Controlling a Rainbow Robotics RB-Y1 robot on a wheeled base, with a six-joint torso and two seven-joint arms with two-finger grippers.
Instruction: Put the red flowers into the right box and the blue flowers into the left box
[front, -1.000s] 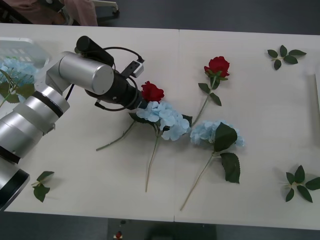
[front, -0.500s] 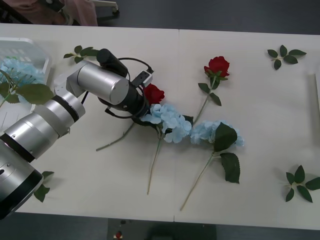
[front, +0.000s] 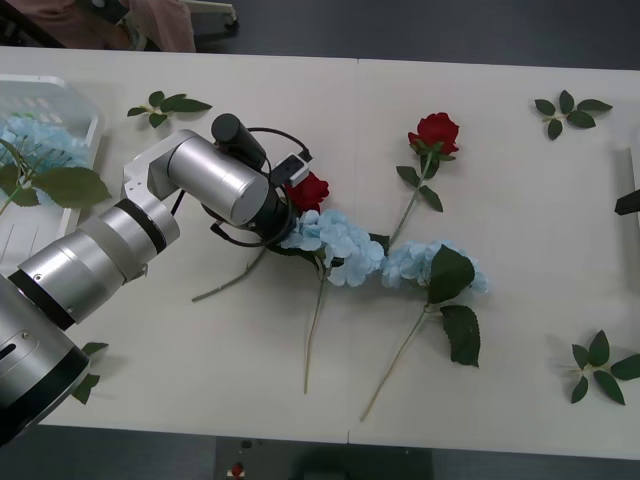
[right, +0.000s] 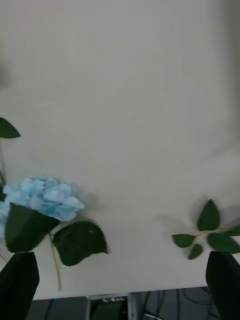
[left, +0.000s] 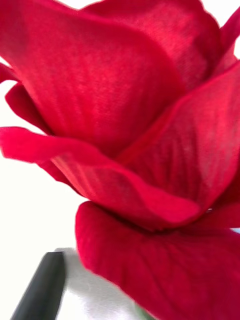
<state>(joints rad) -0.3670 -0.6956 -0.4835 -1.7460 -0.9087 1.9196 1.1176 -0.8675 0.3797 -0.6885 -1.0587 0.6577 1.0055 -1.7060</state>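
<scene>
The worktop (front: 500, 330) is a pale surface with a seam running front to back near its middle. Lying on it:

- Two roses: one (front: 434, 132) right of the seam, one (front: 308, 190) left of it at the end of the left arm.
- Two blue flowers (front: 340, 243) (front: 430, 265) side by side near the centre, stems toward the front edge.
- Loose leaf sprigs (front: 570, 110) (front: 600, 365) (front: 160, 103) (front: 85, 370).
- The left box (front: 90, 125) at the far left, holding blue blooms.
</scene>
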